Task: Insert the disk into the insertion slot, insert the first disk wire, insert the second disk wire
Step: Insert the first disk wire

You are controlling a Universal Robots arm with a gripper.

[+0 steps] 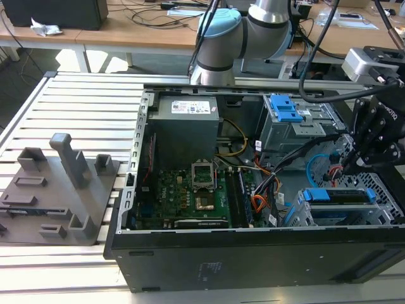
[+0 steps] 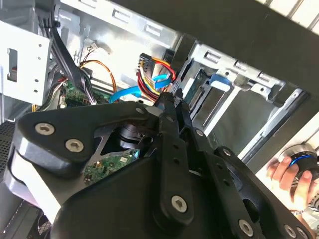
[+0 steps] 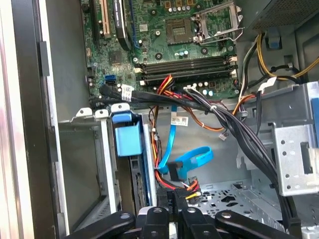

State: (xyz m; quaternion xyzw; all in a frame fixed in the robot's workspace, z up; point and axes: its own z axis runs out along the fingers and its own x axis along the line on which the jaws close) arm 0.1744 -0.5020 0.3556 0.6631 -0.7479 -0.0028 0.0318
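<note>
The disk (image 1: pixel 319 195) sits in its slot (image 1: pixel 380 188). My claw (image 3: pixel 173 206) is pinched on a wire plug (image 3: pixel 175 194) behind it. I judge both wires remain.

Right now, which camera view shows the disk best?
The first wrist view: the disk is near and unblocked, its blue carrier end sitting in the slot. The exterior view shows the same blue end from farther off. The second wrist view shows its blue tab past the tool.

A pale slatted worktable (image 1: pixel 82 101) lies in bright light. Behind it stands a wooden desk (image 1: pixel 126 35) strewn with dark cables (image 1: pixel 152 16).
</note>
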